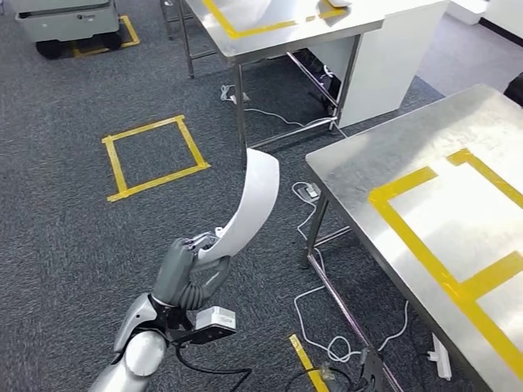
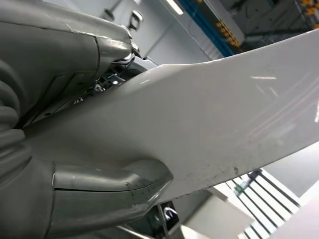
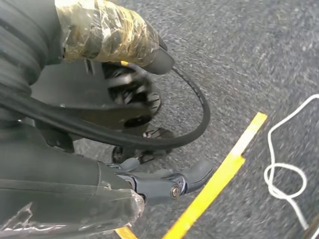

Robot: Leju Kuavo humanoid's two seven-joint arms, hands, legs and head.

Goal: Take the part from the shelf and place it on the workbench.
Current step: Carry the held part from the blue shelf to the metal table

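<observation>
A white curved panel, the part (image 1: pixel 252 200), stands up from my left hand (image 1: pixel 185 273), which grips its lower end over the grey carpet. Up close, the part (image 2: pixel 211 114) is clamped between the grey thumb (image 2: pixel 112 189) and the rest of the left hand (image 2: pixel 75 59). The steel workbench (image 1: pixel 370 155) with yellow tape outlines stands to the right of the part, a short gap away. My right hand (image 3: pixel 124 94) hangs over the carpet with nothing in it, its fingers apart.
A second steel table (image 1: pixel 278 41) stands further back. A yellow tape square (image 1: pixel 154 155) marks the carpet at left. White cables (image 1: pixel 320 327) and a power strip (image 1: pixel 439 359) lie under the workbench. A grey cart (image 1: pixel 68 20) is at far left.
</observation>
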